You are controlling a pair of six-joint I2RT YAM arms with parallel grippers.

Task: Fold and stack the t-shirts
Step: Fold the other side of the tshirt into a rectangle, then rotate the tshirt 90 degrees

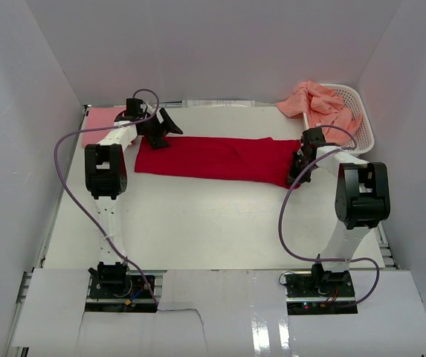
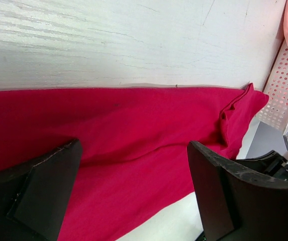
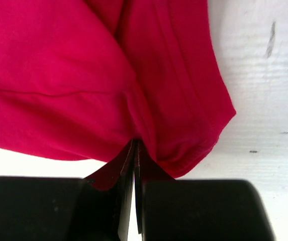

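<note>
A bright red t-shirt point(image 1: 220, 158) lies folded into a long band across the far middle of the table. My left gripper point(image 1: 162, 128) is open and empty at the band's left end; the cloth point(image 2: 133, 135) shows between its spread fingers. My right gripper point(image 1: 296, 172) is shut on the red t-shirt's right end, pinching a bunched edge point(image 3: 154, 115). A light pink t-shirt point(image 1: 101, 123) lies folded at the far left. Salmon-orange t-shirts point(image 1: 320, 104) are heaped in and over the basket.
A white latticed basket point(image 1: 361, 119) stands at the far right corner and also shows in the left wrist view point(image 2: 284, 85). White walls enclose the table on three sides. Purple cables loop from both arms.
</note>
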